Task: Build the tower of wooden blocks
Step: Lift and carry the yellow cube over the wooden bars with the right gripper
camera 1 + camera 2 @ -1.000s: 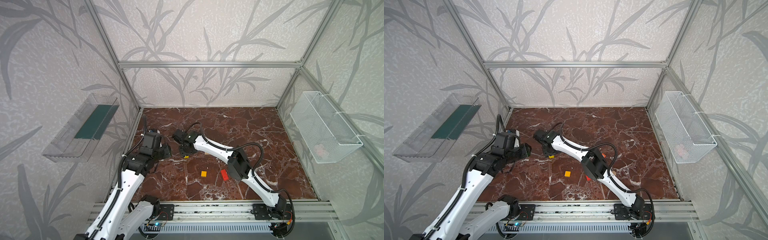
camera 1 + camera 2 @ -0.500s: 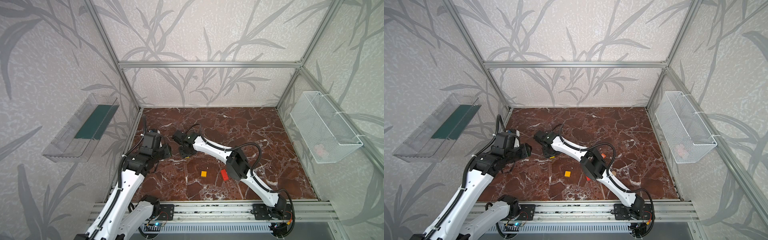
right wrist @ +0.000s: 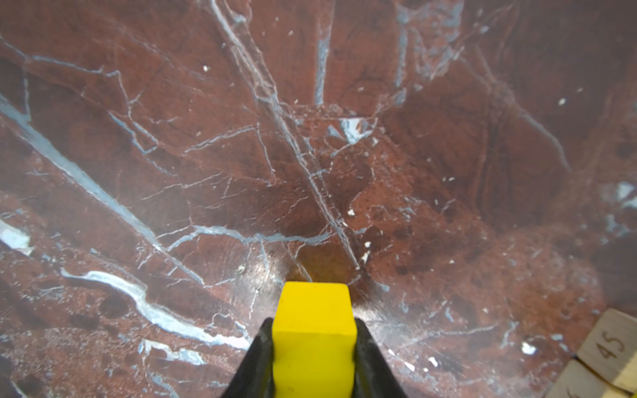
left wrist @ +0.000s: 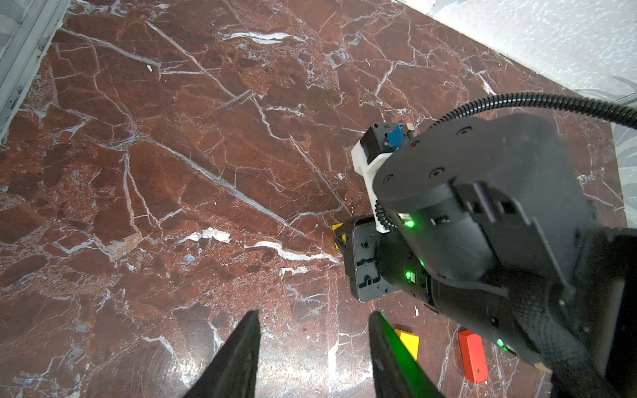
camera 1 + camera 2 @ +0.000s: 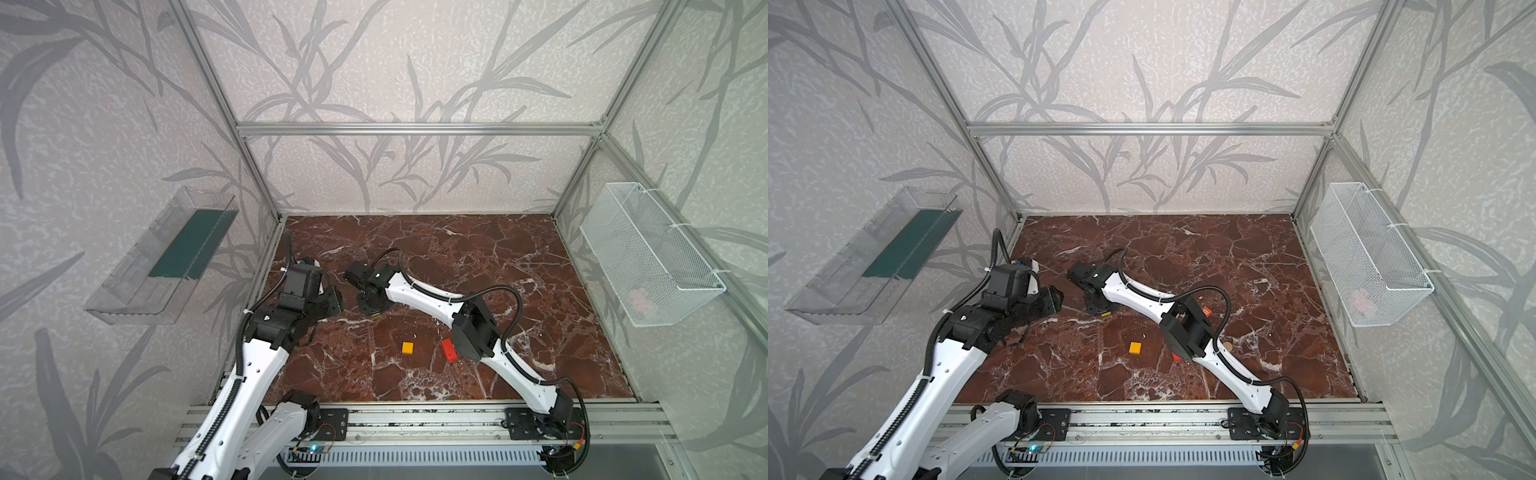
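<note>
My right gripper (image 3: 313, 320) is shut on a yellow cube (image 3: 313, 330) low over the marble floor, its fingers pressed against both sides. In both top views it sits left of centre (image 5: 372, 305). My left gripper (image 4: 314, 313) hangs open and empty just to its left (image 5: 334, 301). An orange cube (image 5: 407, 348) and a red brick (image 5: 449, 349) lie near the front middle. An orange-red cube (image 5: 1205, 311) and a tan cylinder (image 5: 1228, 345) peek out beside the right arm. Two tan planks (image 3: 606, 341) lie close to the yellow cube. No tower is in view.
A white wire basket (image 5: 652, 266) hangs on the right wall with something pink inside. A clear plastic tray (image 5: 162, 257) hangs on the left wall. Aluminium frame posts edge the floor. The right arm stretches diagonally across the floor's middle.
The right gripper's fingers have closed in on the yellow cube, which now shows less from above. The left arm has not moved.
</note>
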Controlling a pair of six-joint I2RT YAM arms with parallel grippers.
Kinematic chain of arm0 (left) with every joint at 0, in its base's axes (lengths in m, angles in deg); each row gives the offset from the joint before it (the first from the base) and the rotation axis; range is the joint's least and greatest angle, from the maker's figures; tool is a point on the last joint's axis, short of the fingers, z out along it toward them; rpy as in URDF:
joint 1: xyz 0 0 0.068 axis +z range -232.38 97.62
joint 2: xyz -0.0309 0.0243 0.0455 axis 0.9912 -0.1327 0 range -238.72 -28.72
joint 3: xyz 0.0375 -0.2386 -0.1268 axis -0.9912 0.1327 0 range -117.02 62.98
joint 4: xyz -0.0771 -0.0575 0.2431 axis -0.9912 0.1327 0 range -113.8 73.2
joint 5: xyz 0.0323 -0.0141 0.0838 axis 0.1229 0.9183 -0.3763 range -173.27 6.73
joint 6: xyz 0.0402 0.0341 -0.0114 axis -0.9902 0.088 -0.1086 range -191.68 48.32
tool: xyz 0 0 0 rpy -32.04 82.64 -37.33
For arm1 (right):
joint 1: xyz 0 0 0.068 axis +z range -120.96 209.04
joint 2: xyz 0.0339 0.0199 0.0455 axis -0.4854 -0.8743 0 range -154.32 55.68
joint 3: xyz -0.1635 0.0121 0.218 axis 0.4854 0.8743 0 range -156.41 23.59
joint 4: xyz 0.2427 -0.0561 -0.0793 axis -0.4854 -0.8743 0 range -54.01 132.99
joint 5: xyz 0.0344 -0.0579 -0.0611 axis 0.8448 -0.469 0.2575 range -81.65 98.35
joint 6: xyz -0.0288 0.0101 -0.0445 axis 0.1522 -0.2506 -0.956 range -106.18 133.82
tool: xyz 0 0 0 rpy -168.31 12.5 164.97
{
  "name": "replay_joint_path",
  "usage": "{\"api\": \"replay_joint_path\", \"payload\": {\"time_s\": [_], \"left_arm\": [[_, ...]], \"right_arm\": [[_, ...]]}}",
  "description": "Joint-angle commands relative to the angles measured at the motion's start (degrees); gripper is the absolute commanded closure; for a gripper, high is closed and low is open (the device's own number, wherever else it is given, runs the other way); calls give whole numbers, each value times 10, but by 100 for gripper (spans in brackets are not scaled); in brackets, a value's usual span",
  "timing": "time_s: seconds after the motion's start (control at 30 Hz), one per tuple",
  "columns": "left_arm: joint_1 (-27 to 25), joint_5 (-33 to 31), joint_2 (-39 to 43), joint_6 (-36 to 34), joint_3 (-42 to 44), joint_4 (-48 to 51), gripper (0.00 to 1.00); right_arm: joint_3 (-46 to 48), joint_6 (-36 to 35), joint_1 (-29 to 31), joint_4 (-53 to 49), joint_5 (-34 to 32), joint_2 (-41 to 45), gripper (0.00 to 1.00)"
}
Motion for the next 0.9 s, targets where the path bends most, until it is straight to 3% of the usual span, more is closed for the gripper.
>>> {"api": "replay_joint_path", "payload": {"time_s": [0.0,0.23,0.43,0.87], "left_arm": [[3,2,4,0,7,-2,50],[4,-20,8,-1,3,7,55],[5,-32,19,-8,-5,6,57],[1,89,-42,7,2,-77,60]], "right_arm": [[-14,-2,3,-19,4,34,85],[12,-7,2,-29,-17,105,86],[93,-7,-6,-17,-47,195,89],[467,35,-75,155,-76,469,90]]}}
